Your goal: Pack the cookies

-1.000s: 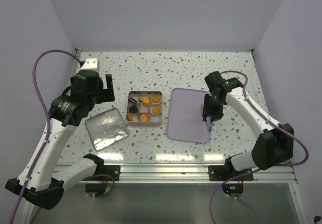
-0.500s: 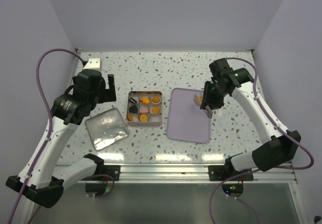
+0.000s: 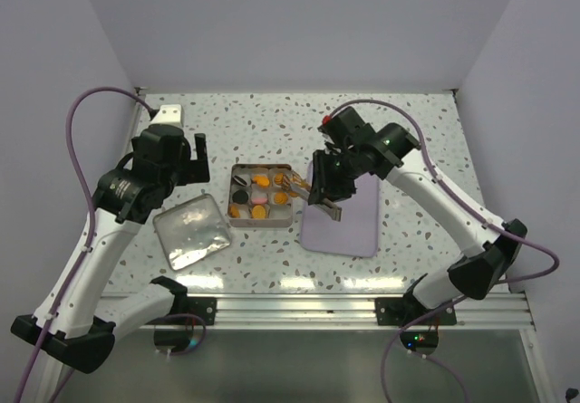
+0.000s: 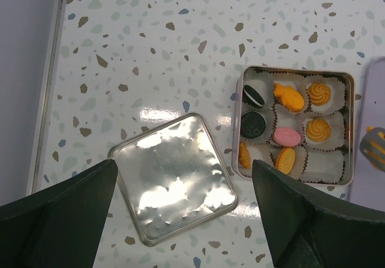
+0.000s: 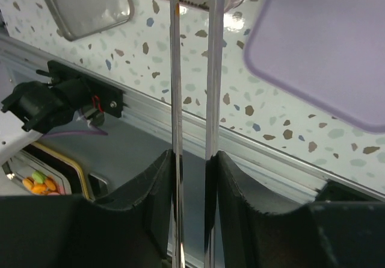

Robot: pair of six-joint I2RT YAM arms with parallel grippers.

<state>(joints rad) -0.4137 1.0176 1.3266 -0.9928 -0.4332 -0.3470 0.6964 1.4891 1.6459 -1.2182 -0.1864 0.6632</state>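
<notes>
An open square tin [image 3: 231,206] holds several cookies [image 3: 261,198] in paper cups: orange ones, two black, one pink. They show clearly in the left wrist view [image 4: 287,137]; the cup at the tin's near right corner is empty. My right gripper [image 3: 326,190] is shut on metal tongs [image 3: 294,184], whose tips hold something orange over the tin's right edge. In the right wrist view the tongs [image 5: 175,69] run up from my gripper [image 5: 195,156] to the tin. My left gripper [image 3: 186,154] is open and empty, high above the lid.
The tin's shiny lid [image 3: 189,231] lies left of the tin, also in the left wrist view [image 4: 173,177]. A bare purple tray [image 3: 349,217] lies right of the tin. A metal rail [image 3: 299,308] runs along the table's near edge.
My right arm swung left from the purple tray to the tin, carrying the tongs. The orange cookie that lay on the tray is gone from it. The left arm barely moved.
</notes>
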